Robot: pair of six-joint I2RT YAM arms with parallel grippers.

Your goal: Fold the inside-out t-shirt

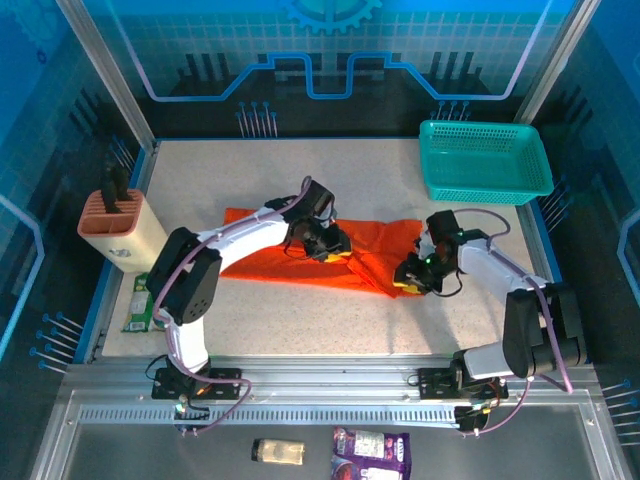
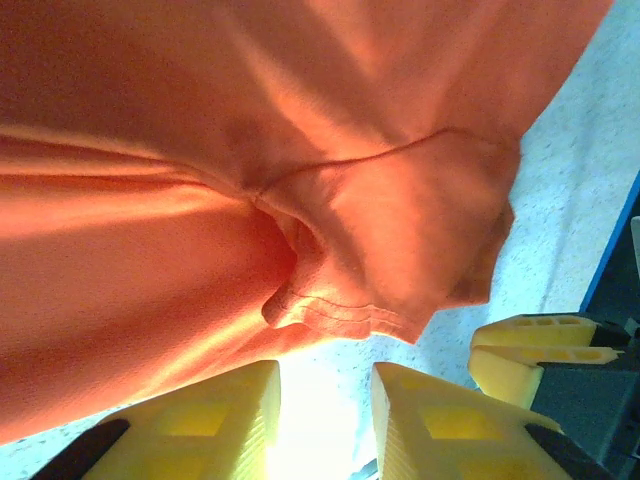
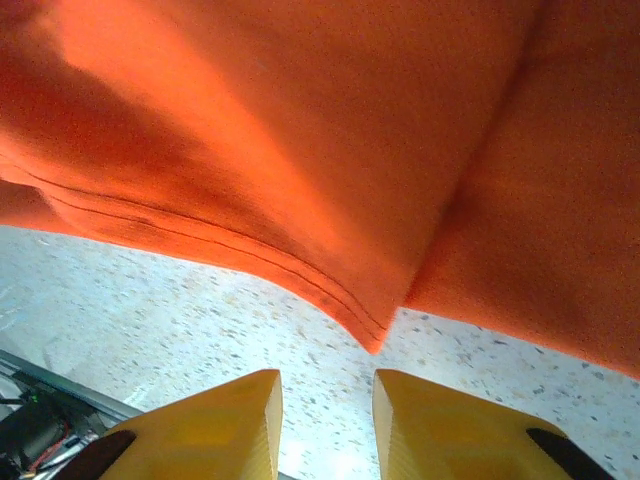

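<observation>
T-shirt: the orange t-shirt (image 1: 375,245) (image 2: 200,200) (image 3: 300,120) is spread as a long, rumpled band across the middle of the table (image 1: 330,325), its far right corner close to the basket.
Left jaws: the left gripper (image 1: 335,248) (image 2: 325,375) is held low over the middle of the band. Its jaws are parted and released, bright table is seen between them, and a hemmed sleeve is seen just beyond the tips.
Right jaws: the right gripper (image 1: 408,280) (image 3: 325,380) is held at the band's right end, by its near edge. Its jaws are parted and released, speckled table is seen between them, and a stitched hem is seen just ahead.
Basket: a teal mesh basket (image 1: 485,160) is set at the far right corner of the table. Its mesh floor is seen all across the inside.
Holder: a beige slotted holder (image 1: 118,225) is stood at the table's left edge, with a dark object (image 1: 115,185) stuck upright in its top.
Green packet: a green packet (image 1: 138,305) is laid just beside the holder, on its near side.
Near ledge: a small jar (image 1: 277,451) and a purple packet (image 1: 370,455) are laid in front of the arm bases.
</observation>
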